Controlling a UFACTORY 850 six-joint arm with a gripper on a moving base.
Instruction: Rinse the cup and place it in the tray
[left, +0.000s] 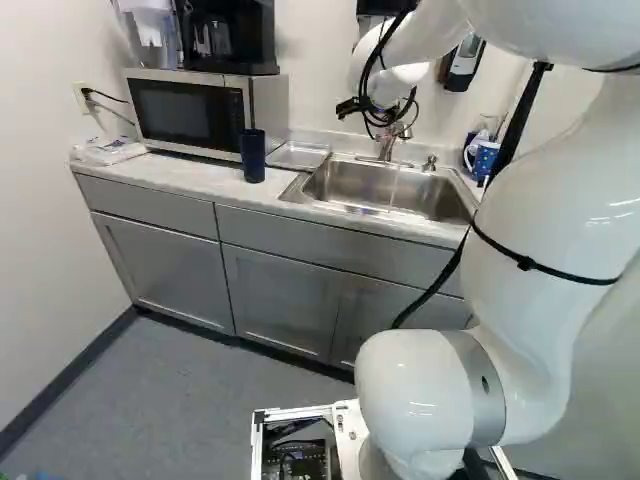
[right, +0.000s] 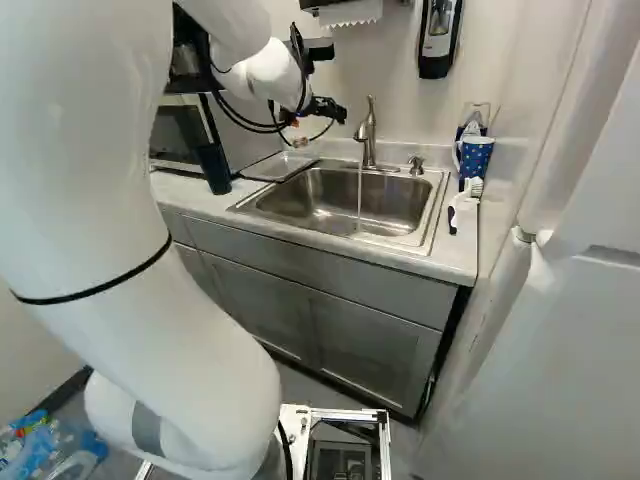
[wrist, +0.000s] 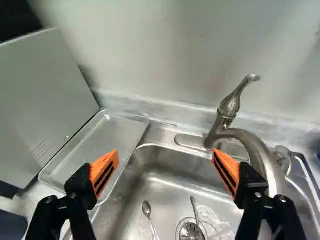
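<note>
My gripper (right: 318, 110) hangs above the back of the sink in the right base view, left of the faucet. In the wrist view the gripper (wrist: 165, 170) stands wide open, nothing between its orange pads. A dark blue cup (left: 253, 155) stands upright on the counter, in front of the microwave; its dark edge also shows in the wrist view, outside the fingers. The shallow metal tray (wrist: 95, 145) lies between microwave and sink, with nothing seen in it. Water runs from the faucet (right: 369, 135) into the sink (right: 435, 215).
A spoon (wrist: 146, 209) and another utensil (wrist: 194, 205) lie in the sink near the drain. Right of the sink stand a patterned blue cup (right: 475, 157) and a brush (right: 465, 200). The microwave (left: 190, 112) carries a coffee maker (left: 228, 35). A soap dispenser (right: 438, 35) hangs on the wall.
</note>
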